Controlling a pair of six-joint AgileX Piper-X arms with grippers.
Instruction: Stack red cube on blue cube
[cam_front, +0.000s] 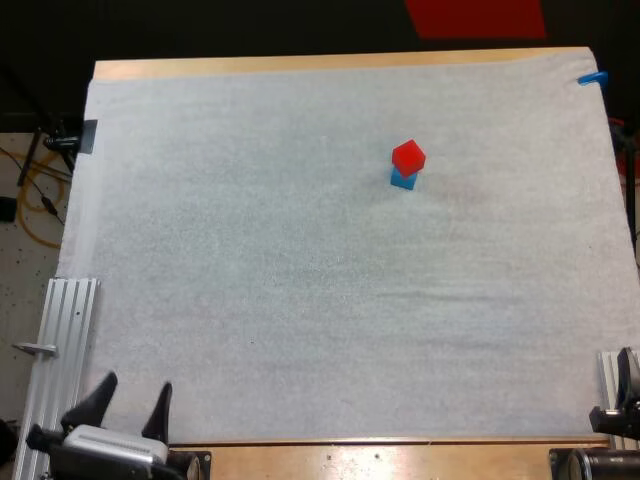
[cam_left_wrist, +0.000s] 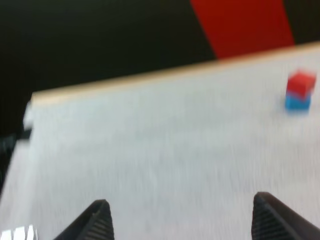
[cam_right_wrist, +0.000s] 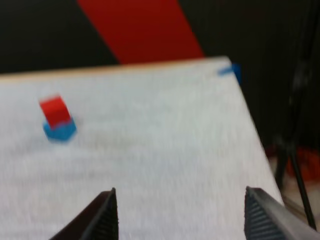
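The red cube (cam_front: 408, 156) rests on top of the blue cube (cam_front: 403, 180) on the white mat (cam_front: 300, 260), right of centre and toward the far side. The red one is turned a little relative to the blue one. My left gripper (cam_front: 131, 397) is at the mat's near left corner, open and holding nothing, far from the stack. Its wrist view has the red cube (cam_left_wrist: 301, 83) on the blue cube (cam_left_wrist: 297, 103) well beyond the open left gripper (cam_left_wrist: 180, 200). My right gripper (cam_right_wrist: 180, 190) is open too, with the red cube (cam_right_wrist: 54, 110) and blue cube (cam_right_wrist: 60, 130) far ahead of it.
A ribbed aluminium rail (cam_front: 62, 340) lies along the mat's near left edge, and another rail (cam_front: 610, 375) sits by the right arm's base. A black clamp (cam_front: 72, 135) is fixed at the mat's far left edge. Wooden table edge (cam_front: 330, 62) runs along the far side.
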